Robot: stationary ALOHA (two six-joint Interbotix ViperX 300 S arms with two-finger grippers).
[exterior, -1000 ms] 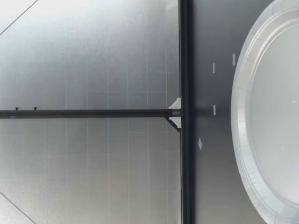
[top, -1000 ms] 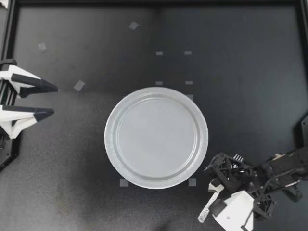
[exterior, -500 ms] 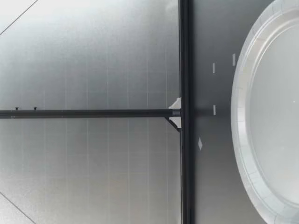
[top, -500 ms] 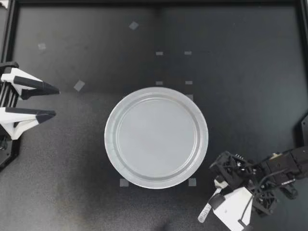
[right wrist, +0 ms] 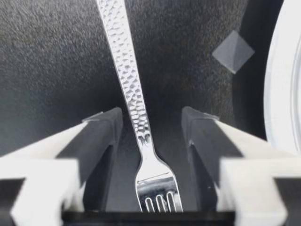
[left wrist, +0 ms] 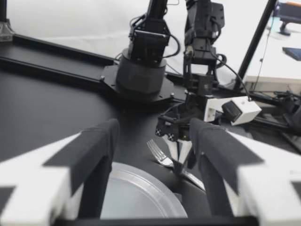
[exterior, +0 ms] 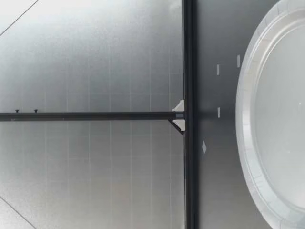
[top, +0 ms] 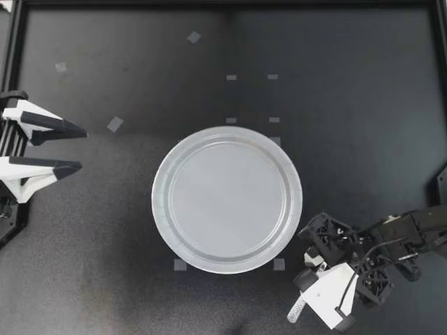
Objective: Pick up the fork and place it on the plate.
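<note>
- My right gripper [top: 316, 271] hangs low over the matte black table [top: 349, 105]. Its fingers are spread and straddle the slim, hammered-handle silver metal fork [right wrist: 134, 101]; neither pad touches it.
- The fork lies flat on the table just beside the rim of the round pale-grey plastic plate [top: 159, 199], not on it. Tines point toward the wrist, handle away.
- Step in hand, by my reading: the grasp.
- The neck sits nearer the finger on the far side from the plate, so shift to centre it first.
- Thin metal on a flat surface: go down until the pads nearly touch the table, close on the narrow neck, then lift level.
- My left gripper [top: 81, 148] is spread, empty, at the table edge, well apart from the plate.
</note>
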